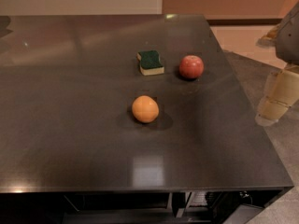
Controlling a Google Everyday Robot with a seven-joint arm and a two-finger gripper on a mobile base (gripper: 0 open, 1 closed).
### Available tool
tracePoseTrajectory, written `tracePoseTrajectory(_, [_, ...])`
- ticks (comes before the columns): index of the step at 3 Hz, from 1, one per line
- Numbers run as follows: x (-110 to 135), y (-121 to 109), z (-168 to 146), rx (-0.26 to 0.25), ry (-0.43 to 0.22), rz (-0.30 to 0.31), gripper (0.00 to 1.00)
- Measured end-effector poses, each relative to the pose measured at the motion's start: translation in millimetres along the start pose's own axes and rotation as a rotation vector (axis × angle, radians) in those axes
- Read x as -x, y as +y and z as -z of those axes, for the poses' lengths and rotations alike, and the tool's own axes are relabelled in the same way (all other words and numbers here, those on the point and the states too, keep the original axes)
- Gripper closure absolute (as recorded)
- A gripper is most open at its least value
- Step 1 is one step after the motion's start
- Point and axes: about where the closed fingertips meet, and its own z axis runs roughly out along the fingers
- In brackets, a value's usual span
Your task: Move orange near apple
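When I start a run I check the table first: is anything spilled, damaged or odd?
Nothing stands out. The orange, apple and sponge sit whole and apart on the table, with no spill. The hand hangs beyond the table's right edge, touching nothing.

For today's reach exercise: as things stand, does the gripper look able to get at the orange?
Probably yes. The gripper hangs beyond the right edge of the table, and nothing stands between it and the orange; the apple and sponge lie farther back.
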Motion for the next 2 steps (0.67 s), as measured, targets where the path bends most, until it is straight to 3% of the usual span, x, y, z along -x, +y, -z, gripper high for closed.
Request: tracePoseTrajectory(2, [5.1, -0.3, 1.9, 0.006, -0.004, 0.01, 0.0])
